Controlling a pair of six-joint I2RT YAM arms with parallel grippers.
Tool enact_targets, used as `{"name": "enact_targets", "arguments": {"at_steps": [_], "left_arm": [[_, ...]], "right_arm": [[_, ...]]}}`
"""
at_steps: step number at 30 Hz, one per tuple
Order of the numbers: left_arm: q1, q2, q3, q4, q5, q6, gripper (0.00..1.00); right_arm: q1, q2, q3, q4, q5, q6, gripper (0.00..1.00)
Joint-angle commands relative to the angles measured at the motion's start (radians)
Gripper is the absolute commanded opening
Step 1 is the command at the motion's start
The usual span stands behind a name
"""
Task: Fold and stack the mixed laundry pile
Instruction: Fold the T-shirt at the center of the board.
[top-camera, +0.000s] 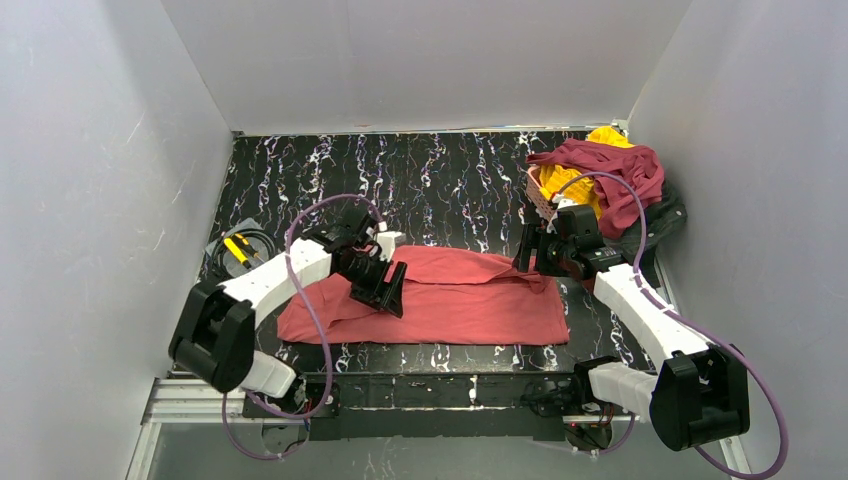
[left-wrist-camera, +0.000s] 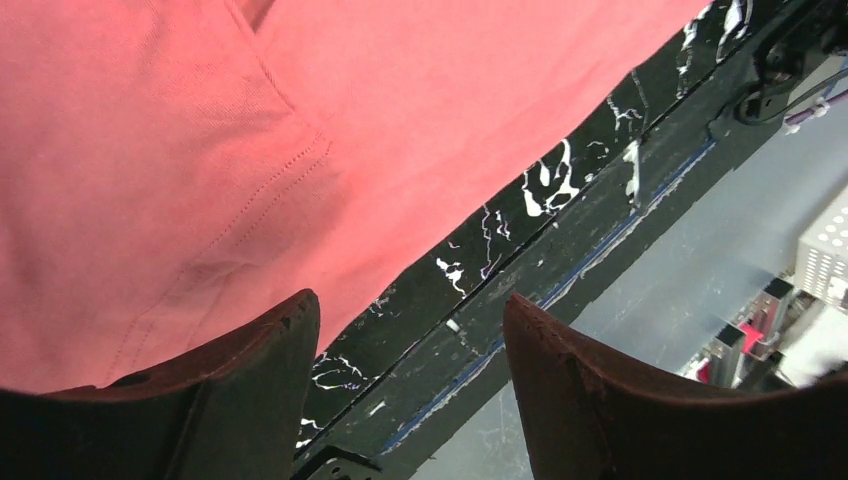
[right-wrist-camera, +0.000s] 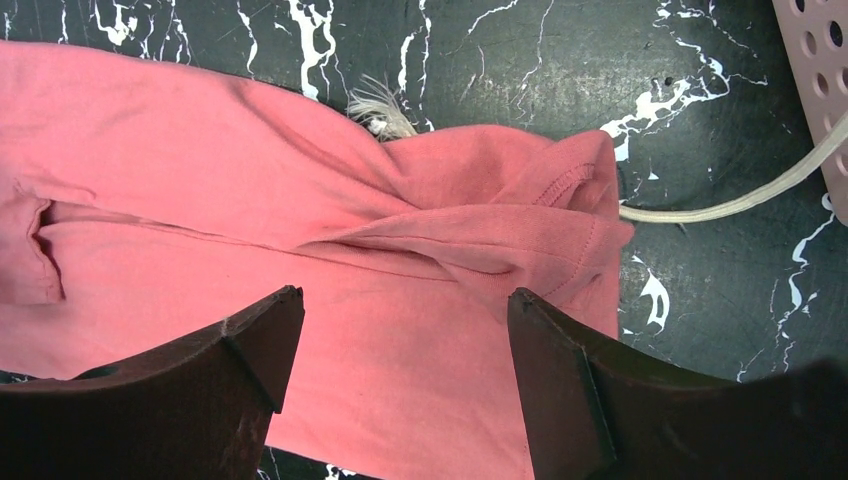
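A salmon-red garment lies spread flat across the front middle of the table. My left gripper hovers open over its left part. In the left wrist view the cloth fills the upper left, and the open left gripper frames the garment's near edge and the table rim. My right gripper is open above the garment's right end, where the cloth is bunched in folds; nothing sits between the right gripper's fingers. The maroon, yellow and charcoal-black garments are heaped at the back right.
A pink lattice basket sits under the heap, its corner close to my right gripper. A cream cord runs from the garment's right end towards it. Yellow-and-black tools lie at the left. White walls enclose the table on three sides.
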Motion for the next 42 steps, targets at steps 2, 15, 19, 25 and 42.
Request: {"name": "enact_targets", "arguments": {"at_steps": [2, 15, 19, 25, 42], "left_arm": [[-0.031, -0.139, 0.027, 0.017, -0.133, 0.046, 0.65], [-0.221, 0.063, 0.085, 0.029, -0.497, -0.009, 0.54], [-0.252, 0.107, 0.108, 0.047, -0.543, -0.009, 0.54], [-0.286, 0.164, 0.14, 0.056, -0.581, -0.004, 0.48], [-0.323, 0.175, 0.139, 0.034, -0.623, -0.021, 0.08]], "right_arm": [[0.003, -0.018, -0.013, 0.007, 0.012, -0.019, 0.83], [0.003, -0.087, -0.05, 0.022, 0.102, 0.018, 0.85], [0.003, -0.084, -0.051, 0.019, 0.094, 0.019, 0.85], [0.003, -0.076, -0.057, 0.02, 0.085, 0.016, 0.85], [0.003, -0.073, -0.059, 0.016, 0.087, 0.011, 0.85]]}}
